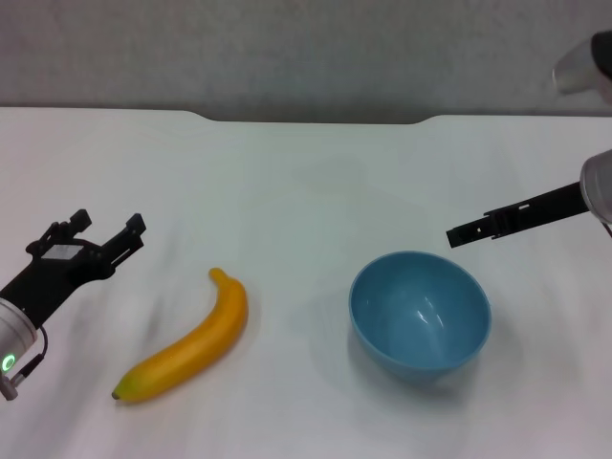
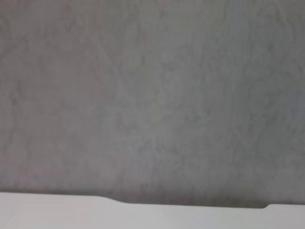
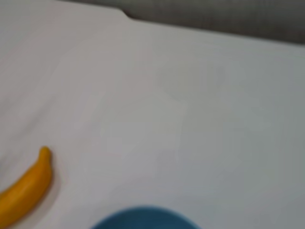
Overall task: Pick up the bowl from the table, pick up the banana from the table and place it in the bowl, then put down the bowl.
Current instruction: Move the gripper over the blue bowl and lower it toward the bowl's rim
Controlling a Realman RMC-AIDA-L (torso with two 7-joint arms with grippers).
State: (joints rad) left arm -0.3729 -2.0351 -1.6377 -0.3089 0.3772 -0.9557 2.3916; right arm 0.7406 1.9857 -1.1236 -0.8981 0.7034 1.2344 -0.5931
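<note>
My left pincer (image 1: pixel 105 229) hangs over the left part of the desk (image 1: pixel 306 172), its 2 black fingers spread apart with nothing between them. It sits off to the left of the banana (image 1: pixel 186 339) and a little farther from me, clearly apart from it and touching nothing.

My right pincer (image 1: pixel 457 235) reaches in from the right side, pointing toward the middle of the desk. I see it edge-on as 1 thin dark bar, so I cannot tell whether its fingers are apart or together. Its tip lies just beyond the far right rim of the bowl (image 1: pixel 421 311), and I cannot tell how high above the desk it is; I see no contact with the bowl.

The bowl, light blue and glossy inside, stands upright and empty on the desk, right of centre. The banana lies flat on the desk to the bowl's left, well apart from it, its stem end pointing away from me and its darker tip toward my near left.

My right wrist view shows the banana's stem end (image 3: pixel 26 188) and a sliver of the bowl's rim (image 3: pixel 143 218) on the white desk (image 3: pixel 167 95). My left wrist view shows only the desk's far edge (image 2: pixel 52 210) with its notch, and a grey wall (image 2: pixel 152 95) behind.
</note>
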